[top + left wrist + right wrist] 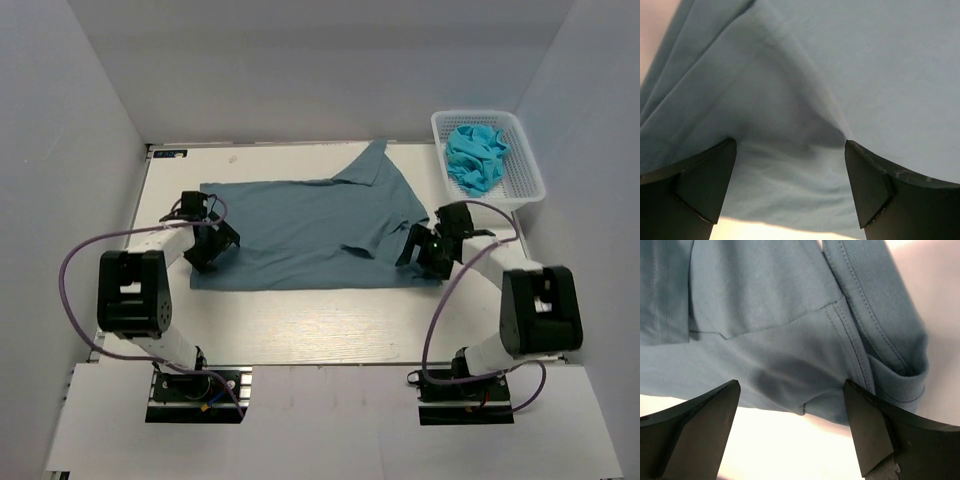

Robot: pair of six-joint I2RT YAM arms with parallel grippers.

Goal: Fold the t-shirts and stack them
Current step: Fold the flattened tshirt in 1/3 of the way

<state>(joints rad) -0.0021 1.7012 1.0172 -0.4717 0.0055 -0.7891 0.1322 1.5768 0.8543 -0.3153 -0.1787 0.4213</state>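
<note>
Your left gripper (pixel 790 149) stood wide open and empty over the slate-blue t-shirt (pixel 300 232), spread mid-table with one sleeve folded in. Your right gripper (pixel 791 389) gaped empty at its right edge, near a white basket (pixel 529 162) of turquoise cloth (pixel 475 157).

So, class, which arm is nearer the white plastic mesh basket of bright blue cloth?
Right. The right arm ends at the right edge of the slate-blue cloth t-shirt, close to the basket; the left arm is across the shirt, at its left edge.
</note>
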